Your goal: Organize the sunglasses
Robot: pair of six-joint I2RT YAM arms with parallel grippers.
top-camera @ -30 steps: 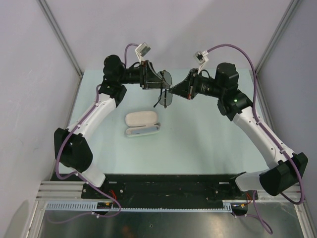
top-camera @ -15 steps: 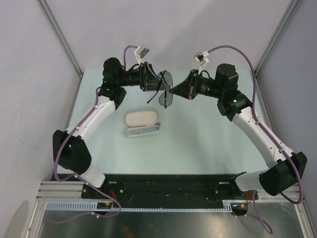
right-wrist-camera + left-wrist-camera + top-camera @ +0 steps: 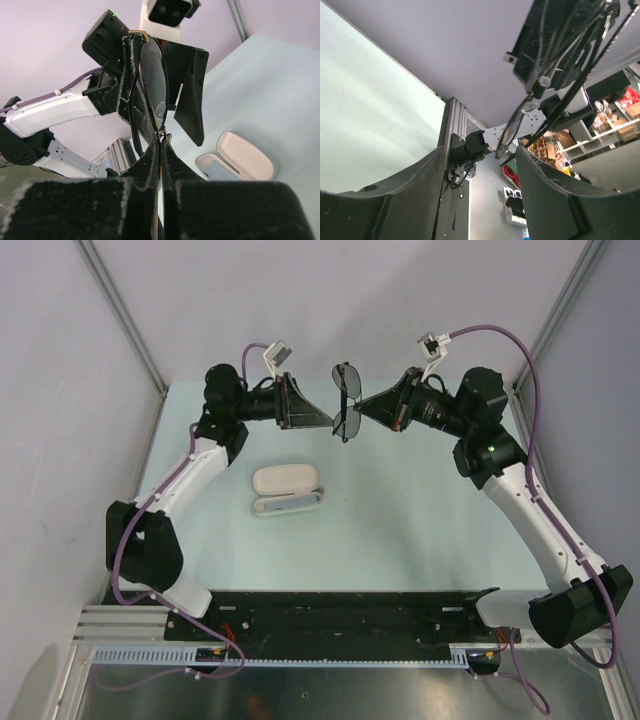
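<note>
Thin dark wire-framed sunglasses (image 3: 346, 400) with grey lenses hang in the air above the far edge of the pale green desk (image 3: 420, 510). The right gripper (image 3: 362, 408) has its jaws clenched on them, apparently at the bridge. The left gripper (image 3: 324, 416) has its jaws spread and empty, just beside the frame. An open oblong beige case (image 3: 287, 490) lies left of the desk's middle.

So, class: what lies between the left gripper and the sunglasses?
Nothing: in the top view the tip of the open left gripper meets the edge of the sunglasses, which the right gripper pinches.
</note>
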